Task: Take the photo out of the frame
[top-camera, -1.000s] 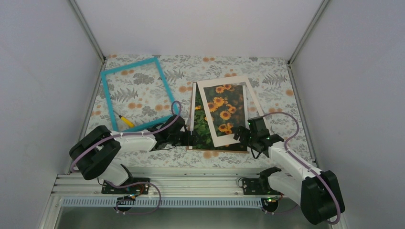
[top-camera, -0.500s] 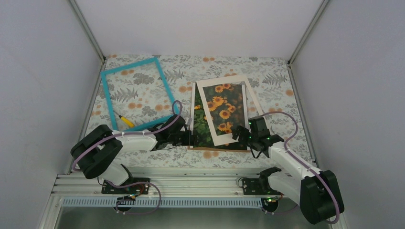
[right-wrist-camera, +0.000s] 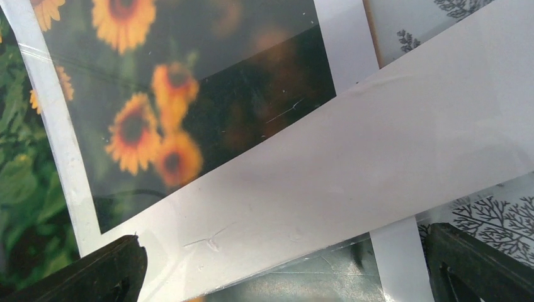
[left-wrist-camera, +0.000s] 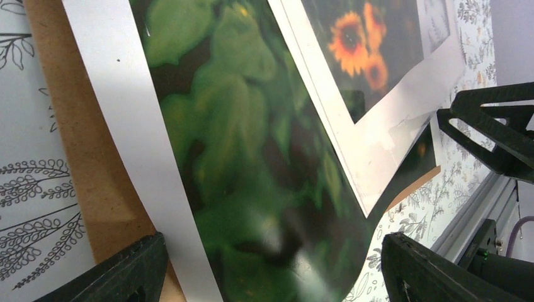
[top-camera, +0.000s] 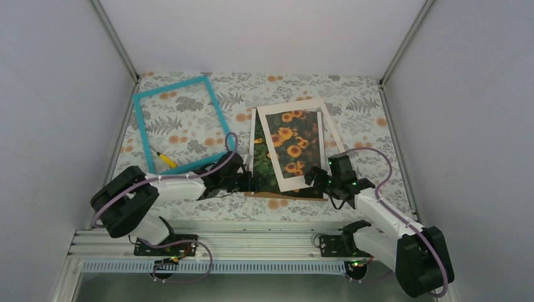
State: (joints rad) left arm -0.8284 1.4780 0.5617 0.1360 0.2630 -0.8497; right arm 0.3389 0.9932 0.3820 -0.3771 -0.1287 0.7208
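The turquoise frame (top-camera: 179, 123) lies empty at the back left. The sunflower photo (top-camera: 264, 167) rests on a brown backing board (top-camera: 286, 196) at the table's middle, with a cream-white mat (top-camera: 330, 132) lying askew on top. My left gripper (top-camera: 250, 183) is open at the photo's near left edge. In the left wrist view the photo (left-wrist-camera: 239, 157) fills the space between the wide-apart fingers (left-wrist-camera: 132, 274). My right gripper (top-camera: 317, 178) is open at the mat's near right corner. The mat (right-wrist-camera: 346, 145) spans the gap between its fingers (right-wrist-camera: 107, 270) in the right wrist view.
A small yellow-handled tool (top-camera: 166, 160) lies on the frame's near edge. Floral cloth (top-camera: 371, 126) covers the table. White walls close in the left, right and back. The metal rail (top-camera: 252, 242) with the arm bases runs along the near edge.
My right gripper has edged a little to the left, and the mat has slid slightly left over the photo. The left arm has moved slightly.
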